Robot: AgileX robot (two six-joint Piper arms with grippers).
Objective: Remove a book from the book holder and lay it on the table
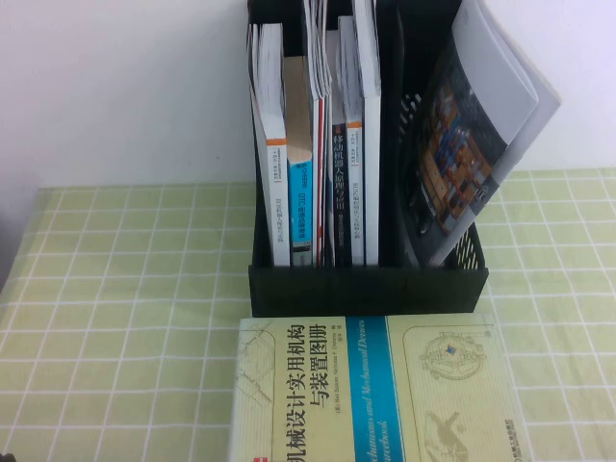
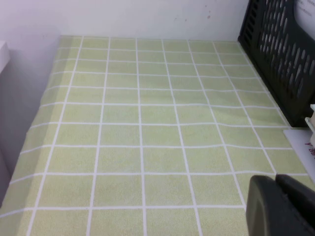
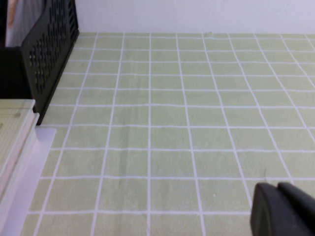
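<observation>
The black book holder stands at the back middle of the green gridded table. Several upright books and thin white-edged magazines fill its left compartments. No white cover with red and blue letters shows, so I cannot tell which is the book. The holder's mesh side shows in the left wrist view and in the right wrist view. My left gripper is shut and empty over the cloth left of the holder. My right gripper is shut and empty over the cloth to its right. Neither shows in the high view.
A grey magazine with a colourful photo cover leans out of the holder's right compartment. A pale yellow-green book with a blue band lies flat in front of the holder. A thin white sheet sticks out beneath it. A white wall lies behind.
</observation>
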